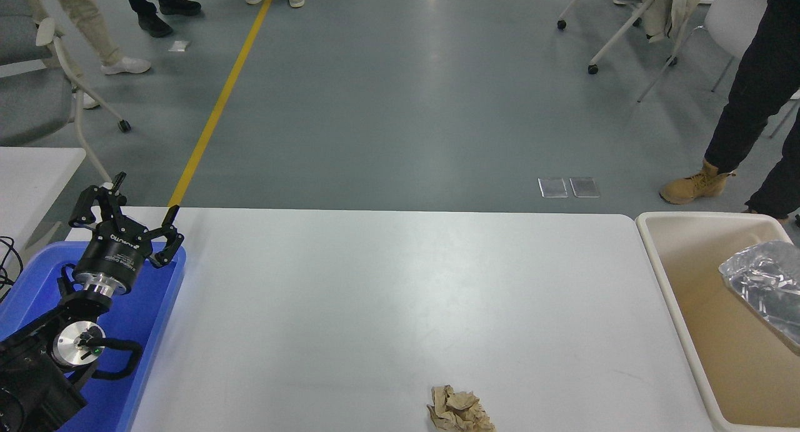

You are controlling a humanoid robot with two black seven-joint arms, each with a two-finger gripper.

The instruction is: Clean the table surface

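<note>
A grey floor with a long yellow line (219, 100) lies behind the big, smooth white table surface (387, 294), which fills most of the view. People's legs and some rolling chairs stand at the far side.

On the table, right at the near edge and a bit right of the middle, sits a crumpled ball of brown paper (459, 410). I think it is very light and soft, so it would squash. A pinch from above, across its middle, should work. The table itself looks hard and slick, so the paper may slide if pushed.

Just past the table's right edge is a beige plastic bin (687, 332) with a shiny, crinkly silver wrapper (759, 282) inside.

The black left gripper (125, 210) is parked over a blue plastic tray (159, 307) at the table's left edge, its claw spread wide and holding nothing. White writing on it is too small to read. The right arm cannot be seen.
</note>
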